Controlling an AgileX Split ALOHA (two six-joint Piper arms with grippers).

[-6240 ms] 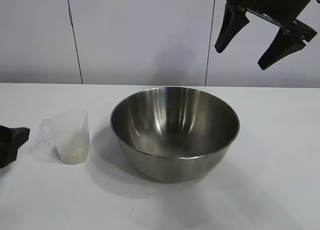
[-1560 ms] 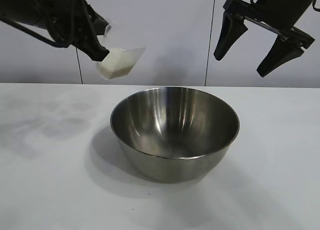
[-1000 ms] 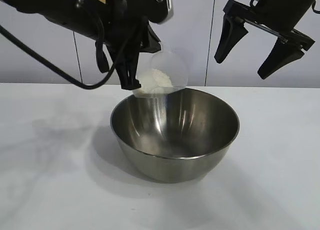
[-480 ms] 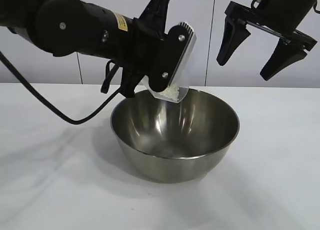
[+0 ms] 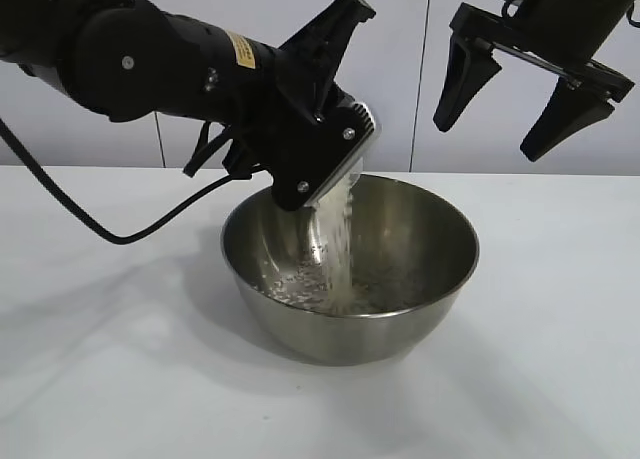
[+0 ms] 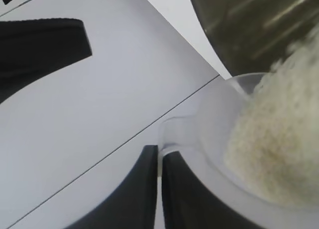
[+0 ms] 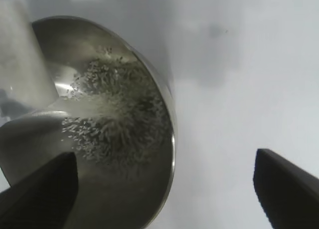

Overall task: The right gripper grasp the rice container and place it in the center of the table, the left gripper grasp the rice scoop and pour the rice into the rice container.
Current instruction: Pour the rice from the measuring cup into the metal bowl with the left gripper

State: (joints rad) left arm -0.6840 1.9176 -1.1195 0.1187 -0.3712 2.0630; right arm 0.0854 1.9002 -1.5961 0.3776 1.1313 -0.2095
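We see the left claw (image 5: pixel 300 184) clamped on the tipped rice scoop (image 5: pixel 345 174), the rice (image 5: pixel 338 241) falling into the rice container (image 5: pixel 349 267) on the white worktop (image 5: pixel 120 379), and the right claw (image 5: pixel 510 94) hanging apart above.

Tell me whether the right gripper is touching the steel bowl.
Apart. In the exterior view the right gripper hangs open, high above the rice container, with bare wall showing between its fingertips and the rim.
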